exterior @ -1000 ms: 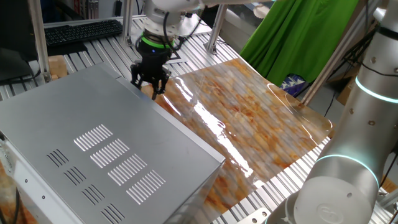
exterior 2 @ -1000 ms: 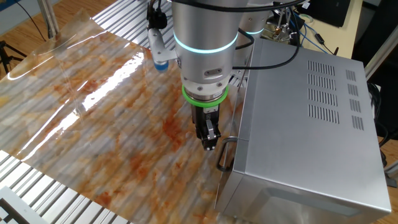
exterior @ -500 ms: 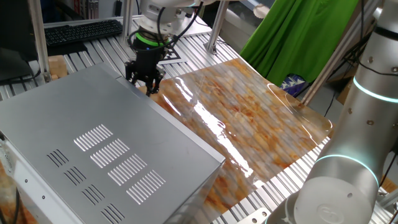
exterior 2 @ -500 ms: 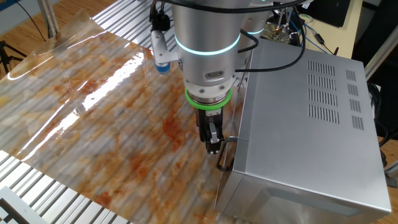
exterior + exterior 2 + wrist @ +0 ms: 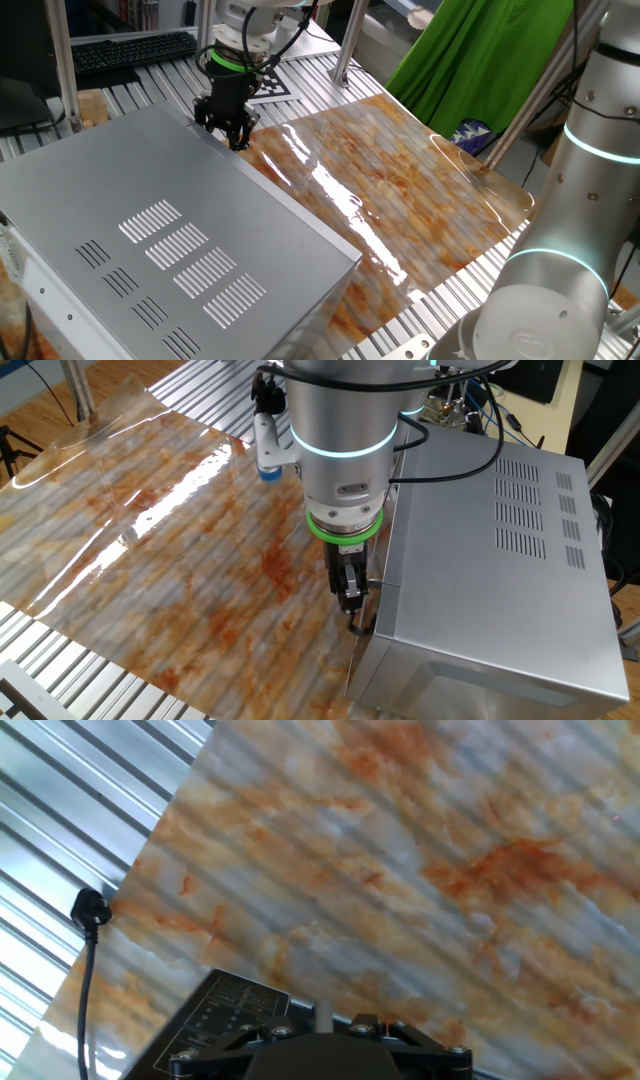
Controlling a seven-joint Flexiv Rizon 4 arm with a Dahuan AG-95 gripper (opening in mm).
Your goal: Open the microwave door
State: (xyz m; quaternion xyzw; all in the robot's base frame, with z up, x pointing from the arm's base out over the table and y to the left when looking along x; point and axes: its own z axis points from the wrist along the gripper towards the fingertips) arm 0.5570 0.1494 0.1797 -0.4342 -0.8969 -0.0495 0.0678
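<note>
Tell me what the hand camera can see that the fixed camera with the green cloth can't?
Only the hand view shows the black plug with its cord lying on the marbled board, and the dark control panel at the bottom edge. Only that fixed view shows the green cloth, the keyboard and the microwave top with its vent slits. Both show the orange marbled board and the ribbed metal table.

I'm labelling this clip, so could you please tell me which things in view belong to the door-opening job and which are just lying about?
Belongs to the job:
microwave
door handle
gripper

Just lying about:
marbled board
green cloth
keyboard
</note>
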